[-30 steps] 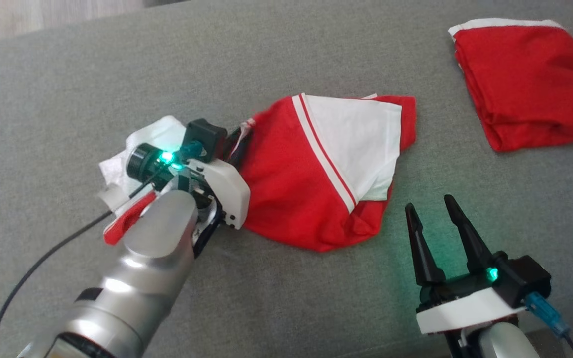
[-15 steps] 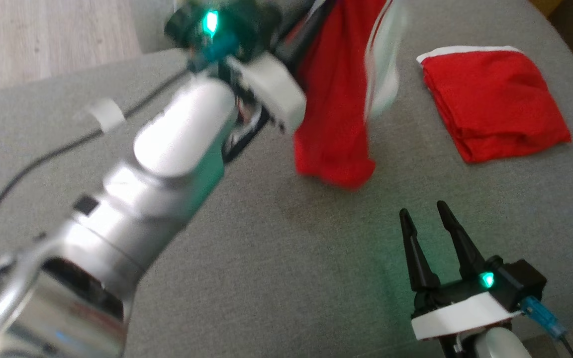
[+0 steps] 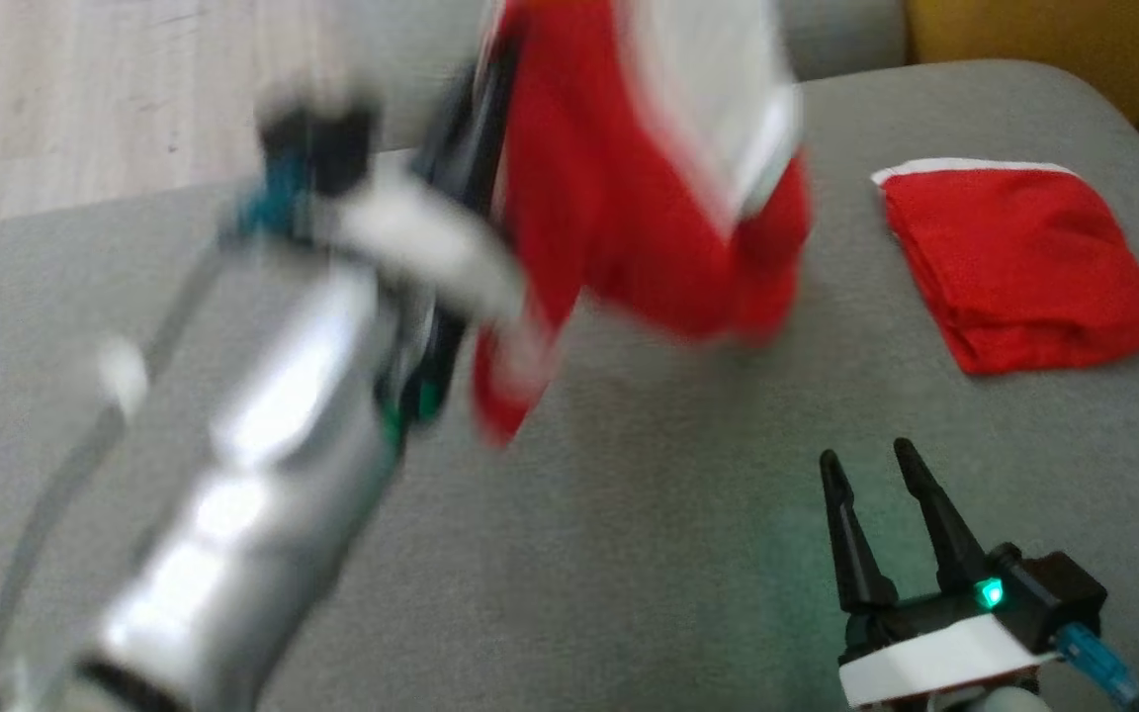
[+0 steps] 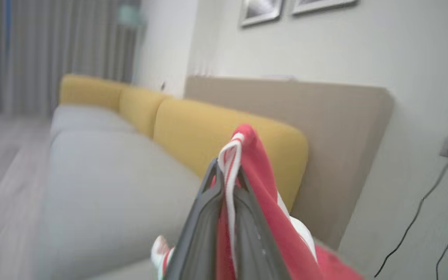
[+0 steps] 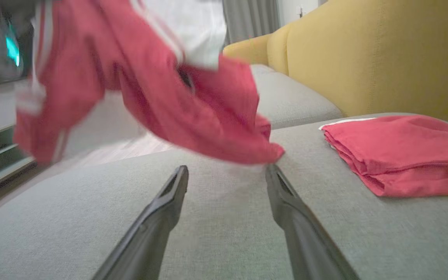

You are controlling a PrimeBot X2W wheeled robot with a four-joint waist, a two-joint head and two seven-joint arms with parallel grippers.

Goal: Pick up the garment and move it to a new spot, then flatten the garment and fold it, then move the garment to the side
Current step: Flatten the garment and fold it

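The left pincer (image 4: pixel 228 171) is clenched on the white-trimmed edge of the red and white fabric garment (image 3: pixel 629 218), which hangs below it over the grey woven sofa seat (image 3: pixel 629 534). The right pincer (image 3: pixel 866 450) is spread and empty, low over the seat. The garment is ahead of its tips and a folded red cloth (image 3: pixel 1014 262) lies to its right. Yellow back cushions (image 5: pixel 364 58) stand beyond.

left arm (image 3: pixel 263 445) up, silver forearm reaching from lower left toward top centre, badly motion-blurred in the head view. left gripper (image 4: pixel 228 171) jaws pinched tight on a fold of the red-and-white garment (image 4: pixel 265 182). right gripper (image 3: pixel 866 457) sits low at lower right, fingers spread, gripping nothing, green LED (image 3: pixel 990 593) lit at its base.
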